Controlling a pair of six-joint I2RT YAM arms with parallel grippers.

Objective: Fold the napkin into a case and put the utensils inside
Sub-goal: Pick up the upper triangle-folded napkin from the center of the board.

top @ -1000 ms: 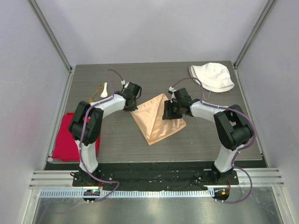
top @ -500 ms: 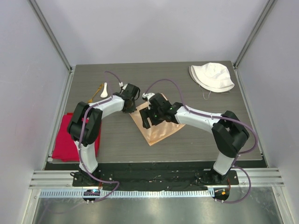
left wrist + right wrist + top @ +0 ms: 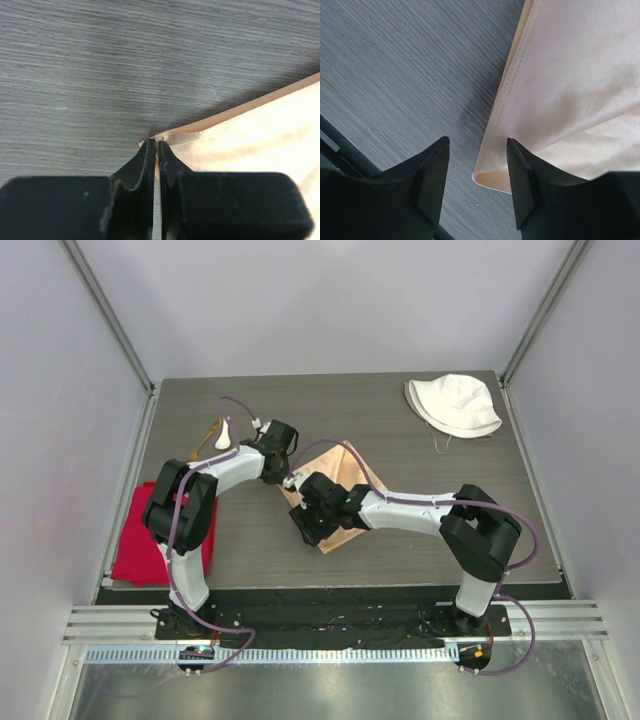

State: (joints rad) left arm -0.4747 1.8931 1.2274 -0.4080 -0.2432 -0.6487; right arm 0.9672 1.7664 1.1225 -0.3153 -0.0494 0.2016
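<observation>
Grey table (image 3: 250, 540) | napkin (image 3: 350, 470) mid-table, we judge it only part-folded, no case yet | left gripper (image 3: 154, 145) pinches its corner | right gripper (image 3: 477, 142) spread, empty, over its edge | utensils (image 3: 222, 433) far-left, unplaced

The napkin (image 3: 570, 75) is shown as thin, smooth peach cloth with a soft satin sheen, and a stitched hem is seen along its edge. The table (image 3: 125, 60) is finished in matt dark grey with a fine wood grain. The fingers (image 3: 431, 182) of the right gripper (image 3: 477, 142) are seen as matt black and plastic-looking. At the upper right of the top view a hat (image 3: 455, 405) of matt white cloth is seen, and at the left edge a matt red cloth (image 3: 135, 540).
</observation>
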